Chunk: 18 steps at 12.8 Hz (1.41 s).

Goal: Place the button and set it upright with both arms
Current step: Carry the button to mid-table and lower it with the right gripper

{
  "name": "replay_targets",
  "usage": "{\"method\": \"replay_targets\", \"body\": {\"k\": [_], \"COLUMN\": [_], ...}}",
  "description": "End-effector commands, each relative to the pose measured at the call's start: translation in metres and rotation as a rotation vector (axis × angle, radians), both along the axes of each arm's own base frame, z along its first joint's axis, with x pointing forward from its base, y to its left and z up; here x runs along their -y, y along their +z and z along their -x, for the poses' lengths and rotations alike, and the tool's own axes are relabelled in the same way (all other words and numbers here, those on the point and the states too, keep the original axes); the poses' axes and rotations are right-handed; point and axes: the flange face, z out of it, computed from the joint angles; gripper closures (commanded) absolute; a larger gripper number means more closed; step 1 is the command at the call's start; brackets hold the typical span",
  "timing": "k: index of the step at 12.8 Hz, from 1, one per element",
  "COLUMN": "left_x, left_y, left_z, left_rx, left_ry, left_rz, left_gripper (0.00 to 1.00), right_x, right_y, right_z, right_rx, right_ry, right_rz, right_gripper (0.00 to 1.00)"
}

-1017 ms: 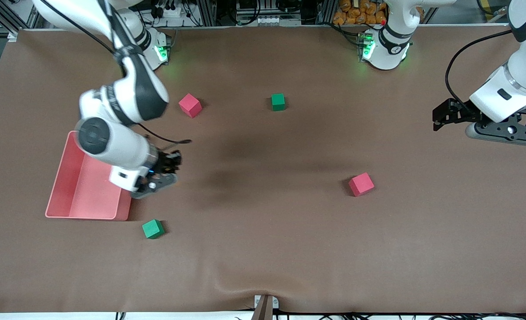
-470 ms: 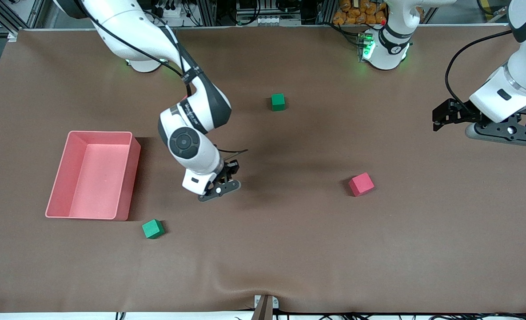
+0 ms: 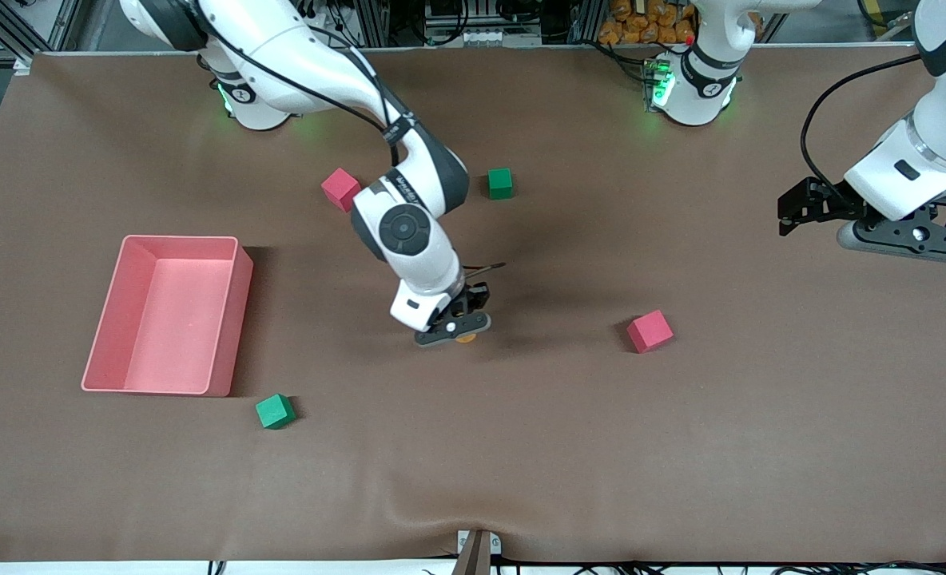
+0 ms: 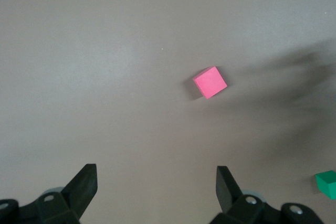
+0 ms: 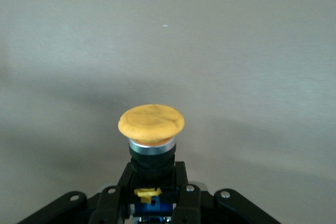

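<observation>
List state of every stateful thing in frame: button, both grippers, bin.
button: held in the right gripper, orange cap pointing out past the fingers
right gripper: shut on the button, over mid-table
left gripper: open, empty, waiting over the left arm's end of the table
pink bin: upright, empty

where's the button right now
The button is clamped in the right gripper over the middle of the table, between the pink bin and the nearer red cube.
</observation>
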Motion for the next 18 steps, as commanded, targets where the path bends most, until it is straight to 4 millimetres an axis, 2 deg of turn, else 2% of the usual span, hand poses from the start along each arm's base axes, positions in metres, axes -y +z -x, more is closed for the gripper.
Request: {"method": "replay_targets", "body": {"k": [1,4,7,9,10,11,13,14,16,17,18], "left_x": [-0.002,-0.005,-0.015,-0.02,-0.029,-0.044,-0.06,-0.071,-0.08,-0.087,-0.088], "left_y": [0.005,0.004,0.0,-0.002,-0.005,-0.018,-0.016,-0.014,-0.016,-0.018,-0.02], "left_z": [-0.003,-0.003,-0.007,-0.008,-0.01,-0.017,-0.017,-0.018,-0.017,-0.015,-0.015], "left_rx": [0.0,-0.001,-0.009,-0.01,-0.016,-0.039,-0.035,-0.033,-0.043,-0.062,-0.069], "left_ry": [-0.019,-0.014,0.001,0.011,0.04,0.052,0.075,0.097,0.12,0.132,0.136], "left_rz": [-0.02,-0.02,-0.021,-0.027,-0.028,-0.029,-0.029,-0.028,-0.03,-0.031,-0.032], "left_gripper": [0.0,0.0,0.0,0.0,0.0,0.0,0.0,0.0,0.0,0.0,0.0], "right_x": [-0.031,-0.064,-0.089,-0.104,-0.109,-0.117,-0.124,-0.125,-0.125,-0.125,-0.124], "right_y": [-0.006,-0.011,-0.028,-0.041,-0.048,-0.05,-0.068,-0.079,-0.091,-0.09,-0.086], "right_z": [0.0,0.01,0.018,0.034,0.04,0.049,0.064,0.069,0.074,0.073,0.072], "right_rx": [0.011,0.018,0.016,0.013,0.013,0.013,-0.005,-0.014,-0.03,-0.025,-0.012], "right_ry": [-0.055,-0.093,-0.13,-0.13,-0.155,-0.146,-0.13,-0.148,-0.176,-0.178,-0.168], "right_rz": [-0.024,-0.053,-0.07,-0.071,-0.081,-0.082,-0.052,-0.038,-0.024,-0.022,-0.013], "right_gripper": [1.0,1.0,1.0,1.0,1.0,1.0,1.0,1.0,1.0,0.7,0.01]}}
